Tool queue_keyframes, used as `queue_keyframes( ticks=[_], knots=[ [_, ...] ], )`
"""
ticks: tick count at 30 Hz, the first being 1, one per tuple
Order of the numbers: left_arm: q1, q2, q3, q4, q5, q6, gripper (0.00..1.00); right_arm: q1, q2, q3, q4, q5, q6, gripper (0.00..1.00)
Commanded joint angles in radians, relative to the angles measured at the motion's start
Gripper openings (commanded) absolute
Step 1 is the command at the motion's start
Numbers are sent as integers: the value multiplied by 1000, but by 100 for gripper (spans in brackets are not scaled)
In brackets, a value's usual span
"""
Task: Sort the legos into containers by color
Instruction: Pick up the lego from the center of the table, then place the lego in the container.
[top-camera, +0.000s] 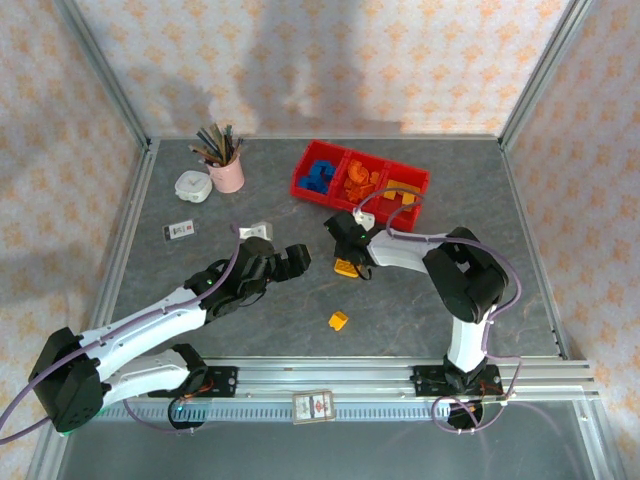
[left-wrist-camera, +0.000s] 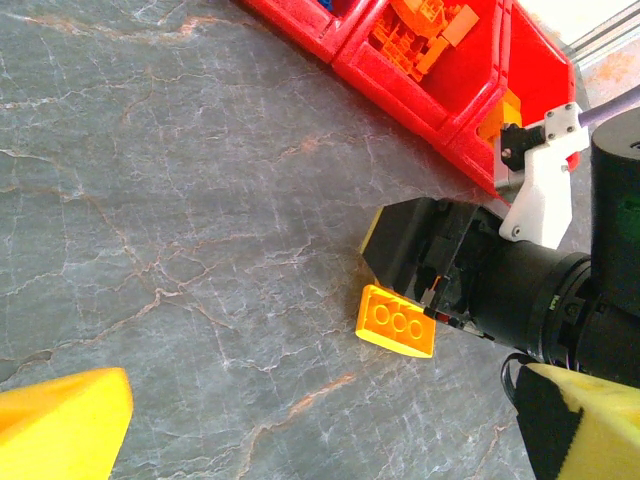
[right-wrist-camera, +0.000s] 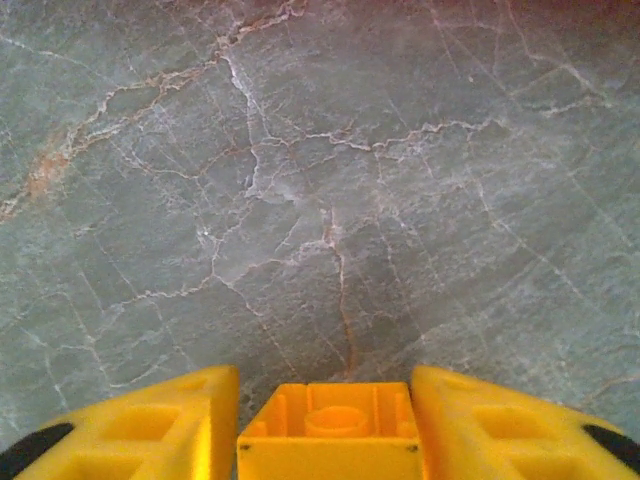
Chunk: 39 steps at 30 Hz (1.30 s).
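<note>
Table with two yellow bricks before red bins (top-camera: 341, 170)

Both arms, the left arm (top-camera: 150, 322) and the right arm (top-camera: 462, 282), have white links and thick black joints, and each one stands on a black base. A thin lilac cable (left-wrist-camera: 612, 105) runs loosely along each arm. The fingers (right-wrist-camera: 150, 430) are bright yellow moulded plastic with hollow pockets and black parts behind. A white bracket (left-wrist-camera: 540, 195) with small screws sits on the black right wrist.
</note>
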<state>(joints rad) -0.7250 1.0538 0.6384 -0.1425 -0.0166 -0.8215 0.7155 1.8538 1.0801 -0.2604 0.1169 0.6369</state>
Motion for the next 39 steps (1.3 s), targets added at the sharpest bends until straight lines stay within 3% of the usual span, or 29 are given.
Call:
queue_keyframes(
  ticks=[1,5,12,20,28,34,39],
  knots=[
    [2,1,6,-3,-12,-1,99,3,11,14,29,26,-21,42],
    [2,12,17,0,-1,2,99,2,-18,13,25,38,-39,31],
    [2,48,57,16,35,20,99,-36,-112,36,-11,65,-94,29],
    [-3,140,135,54,88,40,99,-219,-161,102,-46,77,-172,29],
    [-10,273,238,96,114,57,99,-349,-22,274,-63,124,-260,30],
    [-10,351,311,93,121,76,99,-392,99,411,-89,97,-287,39],
    [-10,365,322,89,116,84,99,-393,93,436,-105,73,-299,52]
  ],
)
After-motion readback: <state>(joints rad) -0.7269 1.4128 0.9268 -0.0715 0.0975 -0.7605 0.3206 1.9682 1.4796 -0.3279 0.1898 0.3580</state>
